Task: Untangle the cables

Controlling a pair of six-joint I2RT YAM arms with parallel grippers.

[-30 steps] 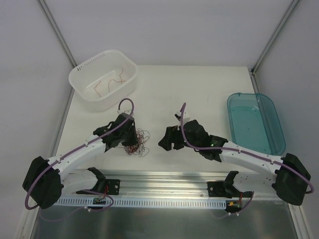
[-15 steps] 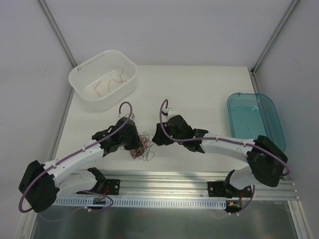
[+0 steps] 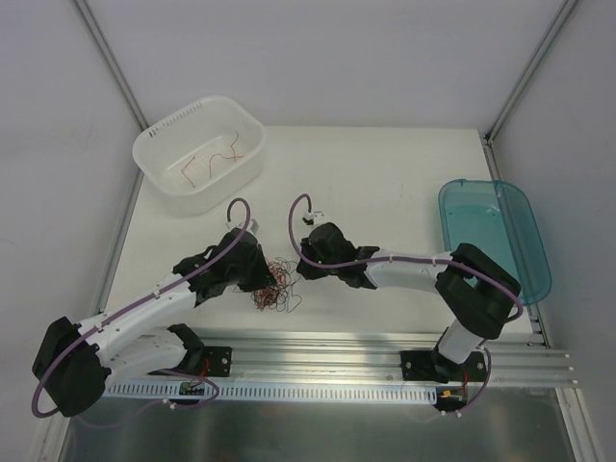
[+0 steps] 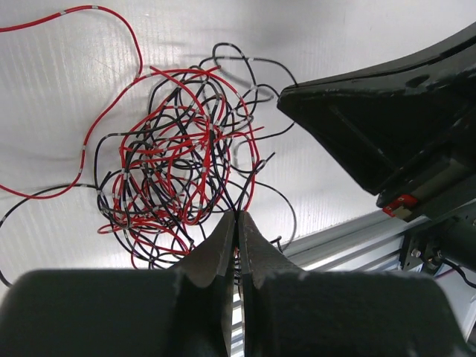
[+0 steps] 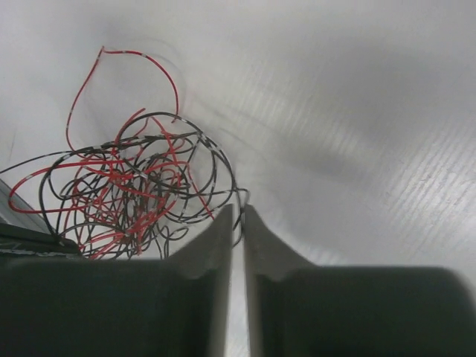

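Observation:
The cables (image 3: 277, 286) are a curly tangle of thin red and black wires on the white table, between my two grippers. My left gripper (image 3: 262, 279) is at the tangle's left edge. In the left wrist view its jaws (image 4: 237, 216) are pressed together, with strands of the tangle (image 4: 178, 156) pinched at the tips. My right gripper (image 3: 301, 269) is at the tangle's right edge. In the right wrist view its jaws (image 5: 238, 212) stand a narrow slit apart, with a black loop from the tangle (image 5: 126, 193) caught between the tips.
A white basket (image 3: 154, 130) at the back left holds a loose red cable (image 3: 212, 164). A teal tray (image 3: 539, 241) lies at the right. The aluminium rail (image 3: 318, 346) runs along the near edge, just in front of the tangle. The right gripper's black body (image 4: 387, 126) hangs close over the tangle.
My right arm has swung left to the tangle's right edge and its jaws have closed from wide to a slit. The left gripper has stayed shut and shifted slightly with the tangle.

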